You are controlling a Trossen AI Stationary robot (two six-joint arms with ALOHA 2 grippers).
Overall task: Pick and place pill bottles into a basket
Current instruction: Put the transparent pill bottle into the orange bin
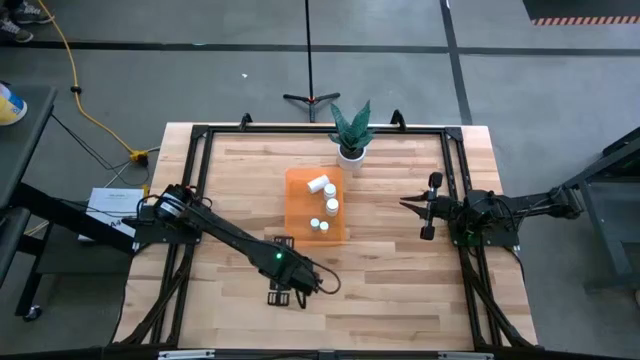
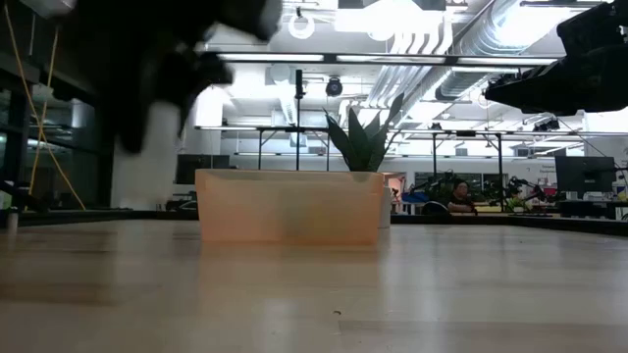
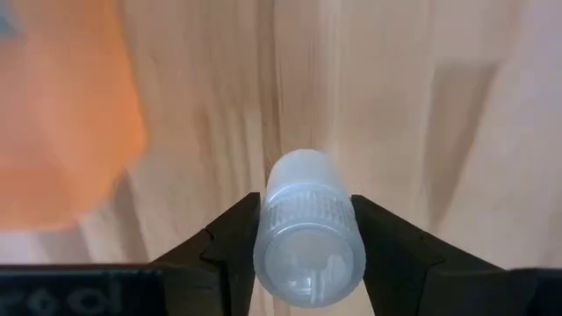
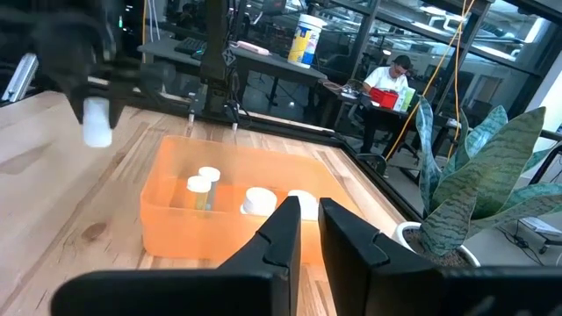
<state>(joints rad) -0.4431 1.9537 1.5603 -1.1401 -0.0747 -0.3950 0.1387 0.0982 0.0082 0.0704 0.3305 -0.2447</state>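
My left gripper (image 1: 284,292) is above the table's near part, in front of the orange basket (image 1: 300,215), and is shut on a small white pill bottle (image 3: 306,175). This bottle also shows in the low view (image 2: 147,157) and in the right wrist view (image 4: 97,123). Several white pill bottles (image 1: 330,205) lie and stand inside the basket, which rests flat at the table's middle (image 4: 167,211). My right gripper (image 1: 408,203) is shut and empty, hovering right of the basket. My left gripper pinches the bottle's ribbed cap (image 3: 270,224) between its two fingers, one on each side. The fingers come from above, pointing down. The bottle hangs upright below them, cap up, lifted clear of the table.
A white plant pot with green leaves (image 1: 350,140) stands just behind the basket's far edge. A dark frame (image 1: 200,150) runs around the table's edges. Bare wood lies left and right of the basket. A person (image 4: 386,83) sits far behind the table.
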